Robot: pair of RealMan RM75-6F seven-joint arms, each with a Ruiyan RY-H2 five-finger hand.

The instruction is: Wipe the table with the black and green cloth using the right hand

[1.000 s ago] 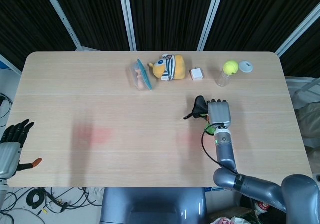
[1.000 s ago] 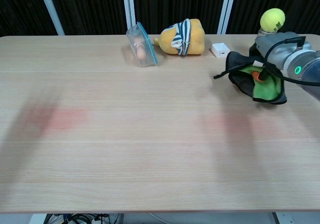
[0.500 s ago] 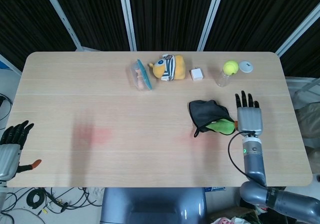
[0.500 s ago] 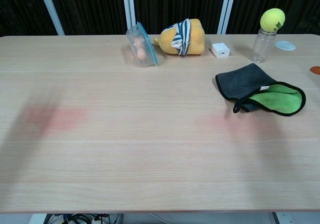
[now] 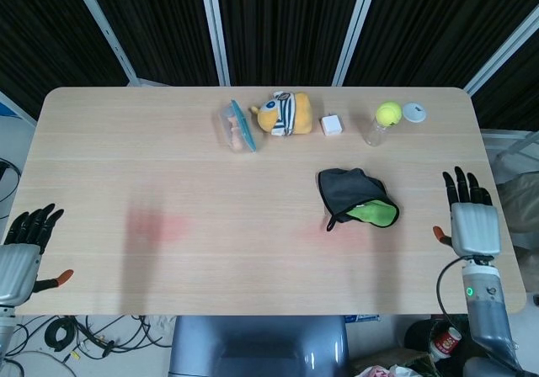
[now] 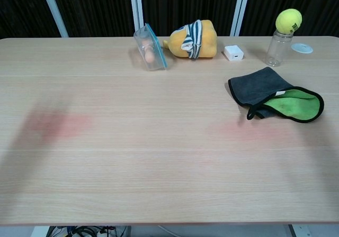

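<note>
The black and green cloth (image 5: pixel 357 198) (image 6: pixel 274 96) lies crumpled on the table (image 5: pixel 168 167), right of centre, its green inner side showing at the right end. Nothing holds it. My right hand (image 5: pixel 471 217) is open with fingers spread, over the table's right edge, well to the right of the cloth. My left hand (image 5: pixel 23 246) is open beside the table's left front corner, its fingers over the top. The chest view shows neither hand.
Along the far edge stand a clear plastic box (image 5: pixel 238 125), a yellow striped plush toy (image 5: pixel 286 114), a small white block (image 5: pixel 332 124), a clear bottle with a tennis ball on top (image 5: pixel 381 122) and a white lid (image 5: pixel 413 112). Faint pinkish patches (image 5: pixel 156 224) mark the tabletop.
My right hand has let the cloth go and drawn back to the right and toward me, off to the table's edge. The cloth has stayed where it dropped. The left hand has barely moved.
</note>
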